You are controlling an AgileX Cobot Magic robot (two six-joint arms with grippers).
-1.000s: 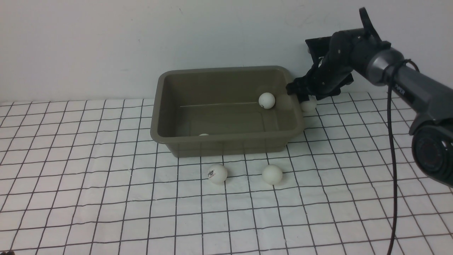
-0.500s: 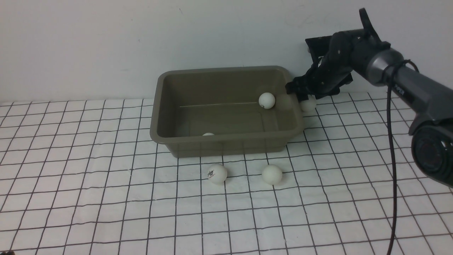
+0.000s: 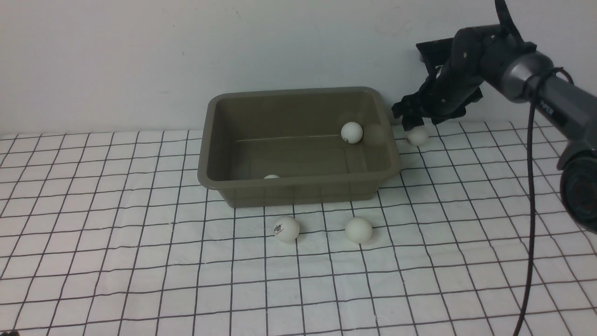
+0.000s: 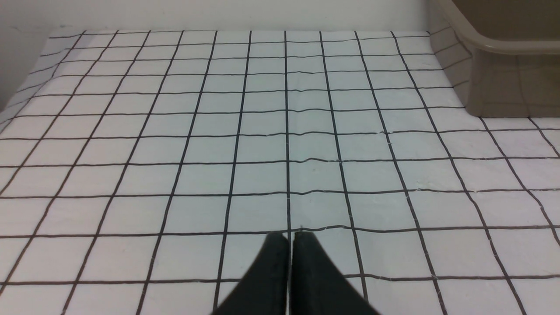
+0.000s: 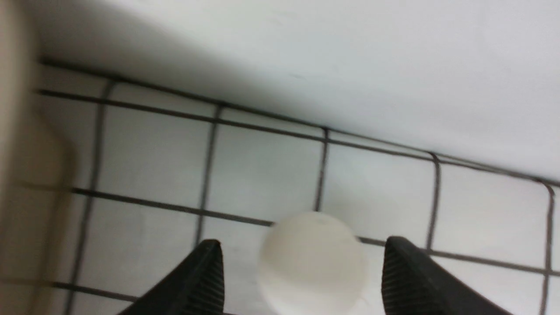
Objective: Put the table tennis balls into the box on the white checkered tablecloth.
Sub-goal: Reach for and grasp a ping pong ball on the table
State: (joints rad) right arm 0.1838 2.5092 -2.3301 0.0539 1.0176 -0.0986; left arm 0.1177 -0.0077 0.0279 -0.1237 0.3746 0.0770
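The olive-grey box (image 3: 298,186) stands on the white checkered tablecloth (image 3: 140,242). One table tennis ball (image 3: 351,132) lies inside it near the right wall, and another (image 3: 270,177) peeks over the front wall. Two more balls (image 3: 286,228) (image 3: 358,229) rest on the cloth before the box. A further ball (image 3: 417,136) (image 5: 313,262) lies right of the box, between the spread fingers of my open right gripper (image 3: 410,122) (image 5: 302,241), with a gap on each side. My left gripper (image 4: 288,234) is shut over bare cloth, with the box's corner (image 4: 503,43) far ahead.
A plain white wall (image 3: 140,60) rises directly behind the box and the right gripper. The right arm's black cable (image 3: 529,210) hangs down over the cloth at the right.
My right gripper has shifted to the right, away from the box's rim, and the ball beneath it has rolled right with it. The half-hidden ball in the box wobbled slightly.
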